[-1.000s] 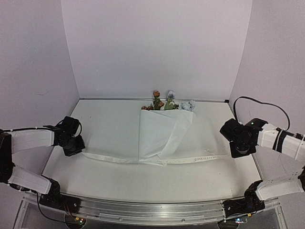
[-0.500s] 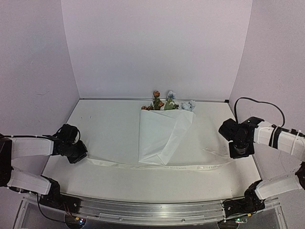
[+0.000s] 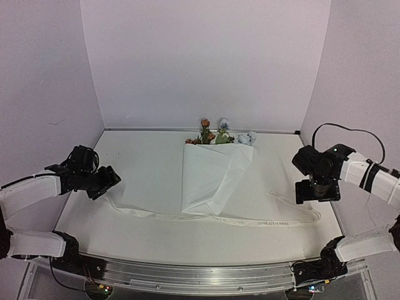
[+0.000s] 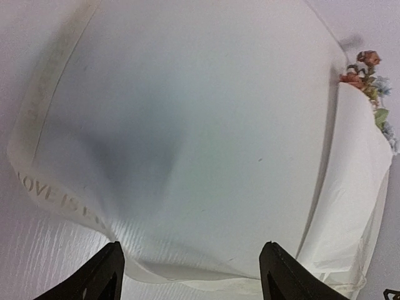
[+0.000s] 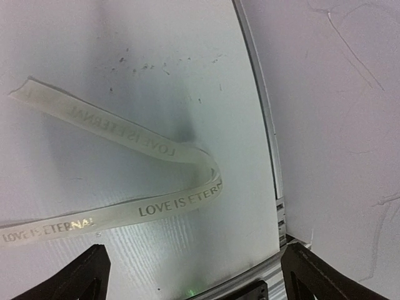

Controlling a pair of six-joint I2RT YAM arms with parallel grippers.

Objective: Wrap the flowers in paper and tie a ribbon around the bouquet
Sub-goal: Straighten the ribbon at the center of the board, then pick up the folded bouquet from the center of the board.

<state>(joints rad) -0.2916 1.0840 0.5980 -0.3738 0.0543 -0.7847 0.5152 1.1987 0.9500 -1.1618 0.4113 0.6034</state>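
Bouquet (image 3: pixel 211 178) is lying mid-table (image 3: pixel 144 156), wide end pointing at the far edge. Flowers (image 3: pixel 215 135) are sticking out there, just short of that edge. Ribbon (image 3: pixel 262 222) is running left to right in front of the bouquet, meeting its near tip; over or under, cannot tell. Right end is looping back by the right edge, below the right gripper (image 3: pixel 317 194). Left end is lying beside the left gripper (image 3: pixel 106 184), near the left edge.

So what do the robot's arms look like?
Both are chunky white tubes joined by round black joints. The left arm and right arm end in black wrist blocks with two dark wedge-shaped fingers. A thin black cable loops above the right arm, which also wears dark bands.
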